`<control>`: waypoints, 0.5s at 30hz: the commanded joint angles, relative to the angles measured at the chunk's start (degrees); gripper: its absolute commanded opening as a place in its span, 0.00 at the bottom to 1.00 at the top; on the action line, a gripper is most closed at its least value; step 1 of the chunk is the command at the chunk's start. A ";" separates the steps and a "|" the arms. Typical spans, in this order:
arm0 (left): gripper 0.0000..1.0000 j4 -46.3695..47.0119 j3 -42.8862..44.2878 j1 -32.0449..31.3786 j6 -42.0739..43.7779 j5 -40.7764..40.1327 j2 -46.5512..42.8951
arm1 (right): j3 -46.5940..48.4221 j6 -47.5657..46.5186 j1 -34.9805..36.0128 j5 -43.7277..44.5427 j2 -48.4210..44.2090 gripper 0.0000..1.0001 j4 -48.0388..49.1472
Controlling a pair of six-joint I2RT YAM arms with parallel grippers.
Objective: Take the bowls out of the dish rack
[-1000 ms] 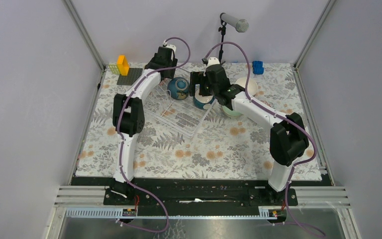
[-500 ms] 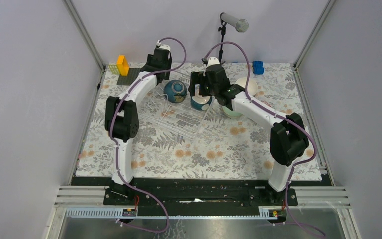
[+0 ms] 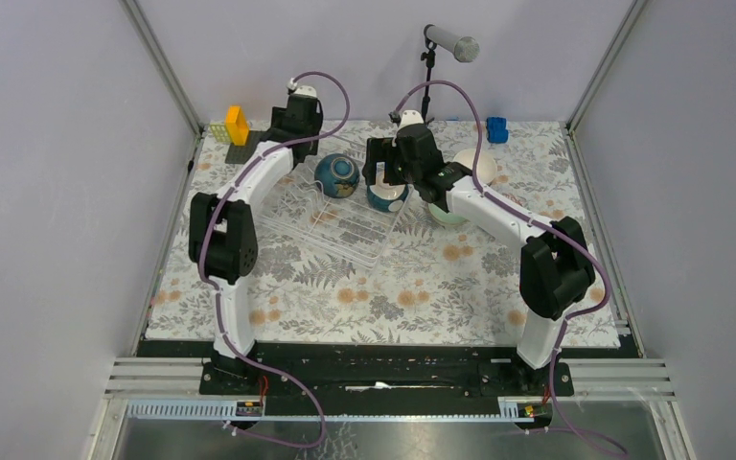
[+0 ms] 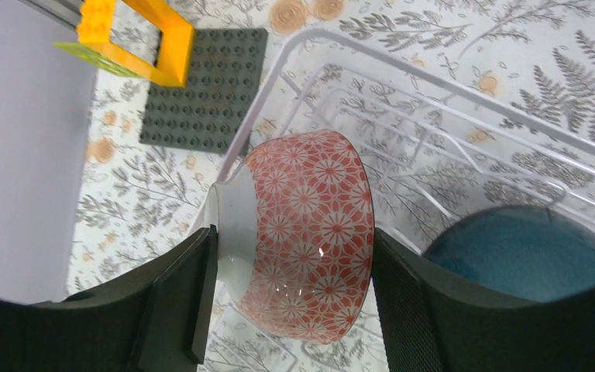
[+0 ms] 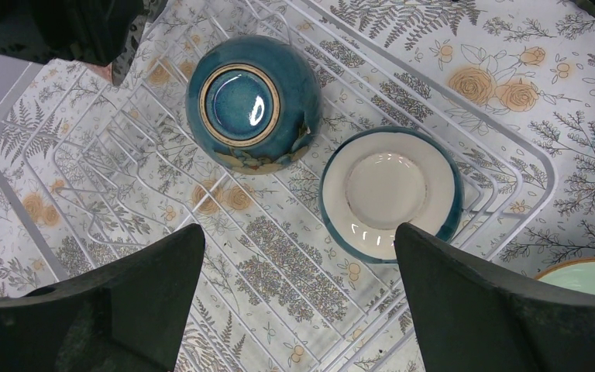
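My left gripper point(image 4: 293, 256) is shut on a pink/red patterned bowl point(image 4: 310, 194), held on edge over the left rim of the clear dish rack point(image 4: 403, 74). In the top view that gripper point(image 3: 292, 129) hides the bowl. The dish rack point(image 3: 345, 218) holds an upturned dark teal bowl point(image 3: 337, 175) and a blue-white bowl point(image 3: 388, 196). My right gripper point(image 3: 390, 165) is open and empty above the rack. In the right wrist view point(image 5: 298, 302) its fingers frame the rack floor, with the teal bowl point(image 5: 252, 105) and the blue-white bowl point(image 5: 390, 194) ahead.
A pale green bowl point(image 3: 446, 213) and a white bowl point(image 3: 479, 165) sit on the mat right of the rack. A black gridded mat point(image 3: 249, 147) with an orange brick point(image 3: 237, 125) lies back left. A blue block point(image 3: 496, 129) and a microphone stand point(image 3: 429, 72) are at the back.
My left arm has swung left and up, carrying the red patterned bowl off the teal bowl's side toward the rack's left rim. The right arm has barely moved.
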 commanded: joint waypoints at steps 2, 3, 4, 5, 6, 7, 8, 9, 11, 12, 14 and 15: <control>0.46 1.20 -2.99 2.09 -8.39 7.35 -8.79 | 0.71 -0.20 0.17 0.62 -3.10 1.00 1.30; 0.46 0.49 -3.78 2.47 -9.66 7.74 -9.32 | 0.60 -0.23 0.14 0.57 -3.31 1.00 1.27; 0.46 -0.05 -4.62 2.62 -10.60 7.93 -9.75 | 0.45 -0.12 0.12 0.58 -3.45 1.00 1.30; 0.46 -0.30 -5.67 2.73 -11.47 7.94 -10.36 | 0.41 -0.15 0.12 0.52 -3.54 1.00 1.25; 0.46 -0.27 -6.67 2.94 -12.42 7.90 -10.99 | 0.31 -0.15 0.17 0.48 -3.65 1.00 1.24; 0.46 -0.28 -7.78 3.31 -13.61 8.26 -11.66 | 0.18 -0.15 0.16 0.47 -3.75 1.00 1.25; 0.46 0.06 -8.81 3.84 -14.83 9.26 -12.42 | 0.14 -0.12 0.18 0.39 -3.86 1.00 1.30; 0.46 0.88 -10.02 4.61 -15.74 11.00 -13.38 | 0.02 -0.15 0.14 0.34 -3.92 1.00 1.30; 0.46 3.91 -12.50 6.15 -17.12 15.58 -15.10 | -0.10 -0.09 0.19 0.31 -4.02 1.00 1.26; 0.46 4.93 -13.62 6.92 -17.85 17.47 -15.91 | -0.31 -0.09 0.14 0.36 -4.10 1.00 1.30; 0.46 7.03 -15.46 8.12 -19.32 20.40 -17.74 | -0.67 -0.16 0.18 0.63 -4.34 1.00 1.44; 0.46 8.42 -16.63 8.57 -19.73 21.58 -18.76 | -0.96 -0.15 0.18 0.65 -4.45 1.00 1.69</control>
